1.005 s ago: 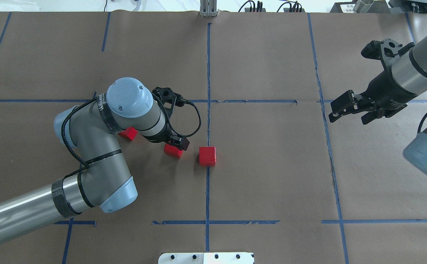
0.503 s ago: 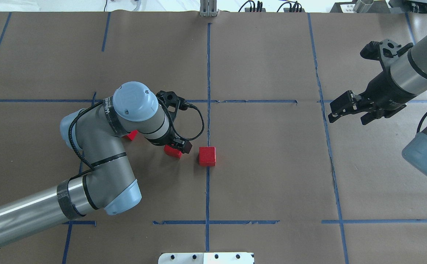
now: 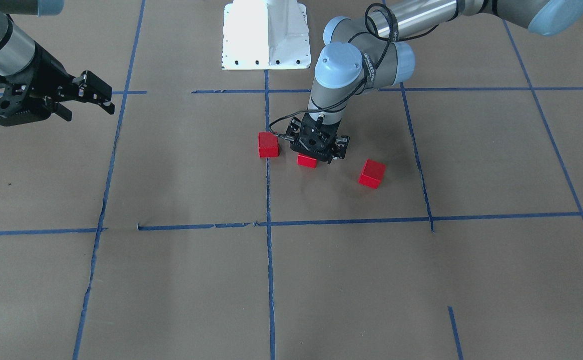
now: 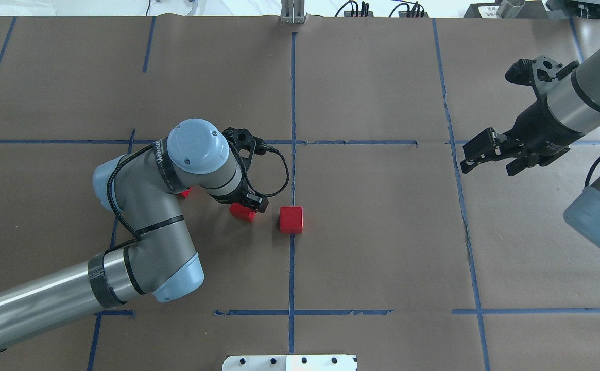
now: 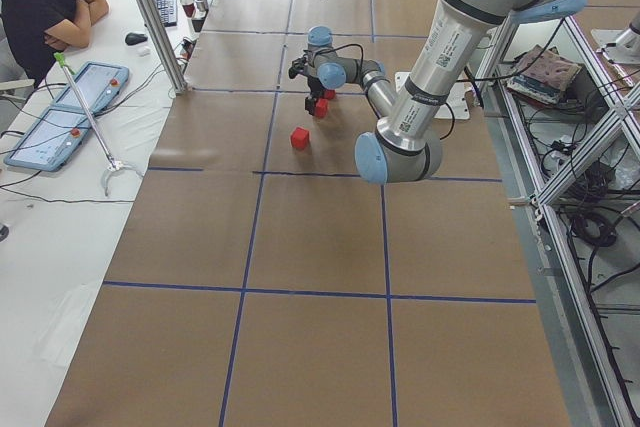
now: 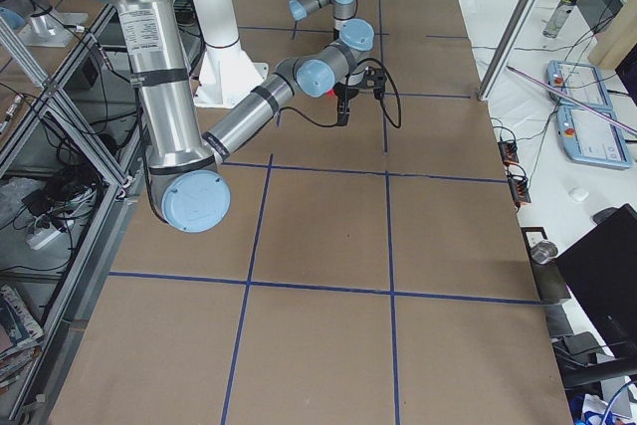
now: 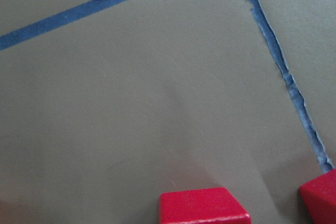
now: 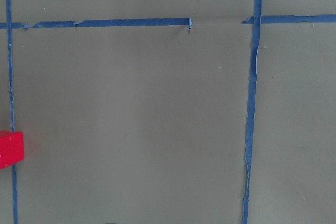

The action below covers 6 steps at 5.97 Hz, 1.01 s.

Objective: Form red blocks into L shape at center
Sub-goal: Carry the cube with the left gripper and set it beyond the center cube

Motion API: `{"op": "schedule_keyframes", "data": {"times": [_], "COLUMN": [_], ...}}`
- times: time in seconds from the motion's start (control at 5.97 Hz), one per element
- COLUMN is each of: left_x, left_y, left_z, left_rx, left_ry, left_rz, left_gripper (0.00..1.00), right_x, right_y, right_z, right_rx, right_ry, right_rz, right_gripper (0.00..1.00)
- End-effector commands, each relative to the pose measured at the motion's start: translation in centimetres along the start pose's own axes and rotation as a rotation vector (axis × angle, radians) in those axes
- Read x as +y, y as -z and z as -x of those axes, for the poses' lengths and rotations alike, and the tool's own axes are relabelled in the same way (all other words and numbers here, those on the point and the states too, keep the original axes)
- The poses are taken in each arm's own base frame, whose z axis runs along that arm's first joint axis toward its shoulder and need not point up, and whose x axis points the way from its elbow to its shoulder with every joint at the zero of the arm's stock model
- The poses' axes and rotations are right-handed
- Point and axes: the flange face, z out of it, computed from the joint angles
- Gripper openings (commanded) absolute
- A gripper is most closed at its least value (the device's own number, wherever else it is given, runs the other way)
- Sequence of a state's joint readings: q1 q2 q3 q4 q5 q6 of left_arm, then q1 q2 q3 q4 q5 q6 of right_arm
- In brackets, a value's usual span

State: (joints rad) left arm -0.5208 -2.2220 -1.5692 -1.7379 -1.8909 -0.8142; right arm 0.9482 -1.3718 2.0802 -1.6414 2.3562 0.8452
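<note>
Overhead exterior: left gripper (image 4: 252, 203) low over the middle red block (image 4: 241, 212), just beside the center (image 4: 312, 198).
Its fingers seem to straddle that cube, but whether they pinch it I cannot tell; the right gripper (image 4: 486, 166) hangs spread and empty, well apart; one red block (image 4: 291, 219) sits on the tape line (image 4: 293, 103); the third red block (image 3: 372, 173) lies further left, mostly under the arm; the risk, as I judge it: an off-centre pinch could twist the cube, and a finger or corner could knock the neighbour off the line, spoiling the L.
</note>
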Motion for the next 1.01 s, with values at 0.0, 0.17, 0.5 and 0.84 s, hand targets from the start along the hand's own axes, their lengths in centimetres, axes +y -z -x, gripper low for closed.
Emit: {"op": "schedule_keyframes", "data": {"times": [0.0,0.17,0.5,0.84], "left_x": [0.0,-0.7,-3.0,-4.6], "left_y": [-0.1,0.7,3.2,3.4], "left_z": [-0.1,-1.0,-3.3,-4.6], "left_rx": [-0.001,0.009,0.015,-0.004], "left_ry": [-0.006,-0.001,0.207,0.229], "left_rz": [0.0,-0.011,-0.095,-0.118], "left_gripper": [0.06,0.0,0.0,0.0], "right_x": [0.1,0.1,0.2,0.3], "right_y": [0.0,0.0,0.1,-0.1], "right_z": [0.2,0.2,0.3,0.5], "right_rx": [-0.003,-0.003,-0.005,-0.006], "right_ry": [0.003,0.003,0.007,0.012], "right_rz": [0.001,0.001,0.0,0.004], "right_gripper": [1.0,1.0,1.0,1.0]}}
